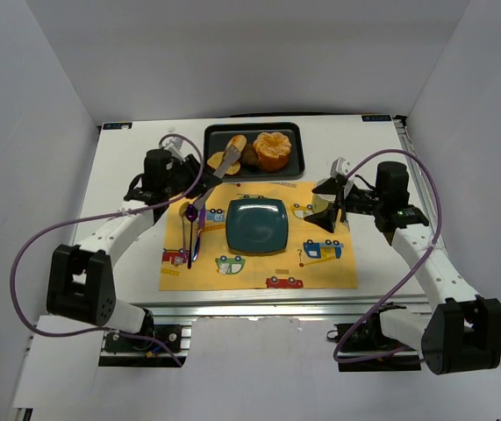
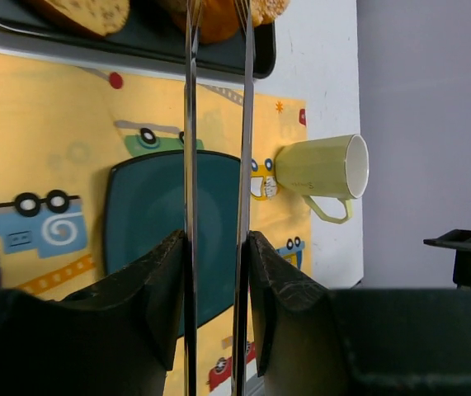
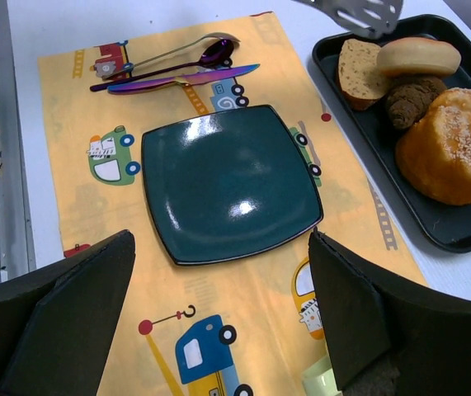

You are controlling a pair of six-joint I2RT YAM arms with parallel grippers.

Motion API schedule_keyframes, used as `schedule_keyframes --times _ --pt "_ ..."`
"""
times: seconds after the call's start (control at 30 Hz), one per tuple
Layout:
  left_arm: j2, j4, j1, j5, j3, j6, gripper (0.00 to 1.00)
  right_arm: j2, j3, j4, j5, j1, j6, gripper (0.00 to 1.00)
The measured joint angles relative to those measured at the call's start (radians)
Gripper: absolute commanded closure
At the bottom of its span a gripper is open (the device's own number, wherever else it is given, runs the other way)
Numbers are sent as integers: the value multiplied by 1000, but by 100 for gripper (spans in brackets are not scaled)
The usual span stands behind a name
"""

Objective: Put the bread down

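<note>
Evidently the grasp is not yet made: the bread (image 3: 454, 148) sits in the right part of the black tray (image 3: 445, 229) at the far side of the bench (image 1: 127, 167), touching a small dark piece and just beside a pale bun and a cut slice. The left fingers (image 2: 162, 285) are clamped on a pair of metal tongs (image 2: 190, 124) whose blades reach toward the tray. The right fingers (image 3: 359, 322) stand wide apart, holding nothing, above the right part of the yellow placemat (image 3: 78, 107). To do this well, I judge the tongs should move across to the big bun, straddle its widest part low on the sides, and squeeze only enough to lift it without crushing it. They should then carry it to the middle of the teal plate (image 3: 231, 186), which is bare. The neighbouring pieces may get nudged, so a straight lift is safer. The tong tips are cut off in the left wrist view. From above they are too small to tell whether they touch anything. A pale green mug (image 2: 322, 169) beside the plate barely shows in the right wrist view.
</note>
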Motion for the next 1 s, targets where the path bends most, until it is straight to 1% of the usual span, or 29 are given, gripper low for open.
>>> schedule_keyframes --times 0.2,0.27,0.3,0.33,0.4,0.5,0.6,0.83,0.93,1.0 --pt "121 34 -63 0 86 -77 57 -17 0 4 -1 -13 6 11" --pt "142 54 -78 -5 97 -116 55 -21 0 4 -2 -17 7 11" --pt "149 68 -83 -22 101 -167 55 -23 0 4 -3 -18 7 11" --pt "169 69 -96 -23 117 -172 55 -25 0 4 -3 -21 9 11" --pt "197 64 -113 -49 147 -230 55 -26 -1 5 -3 -24 9 11" --pt "256 33 -131 -75 220 -278 55 -27 -5 7 -4 -26 10 11" --pt "305 10 -149 -87 274 -318 58 -28 -11 10 -4 -29 9 10" --pt "344 -46 -164 -91 316 -372 57 -32 -12 13 -4 -34 9 11" --pt "344 -80 -166 -93 337 -380 54 -34 -13 13 -4 -38 9 11" --pt "344 -88 -166 -93 346 -385 53 -35 -14 15 -4 -38 9 11"
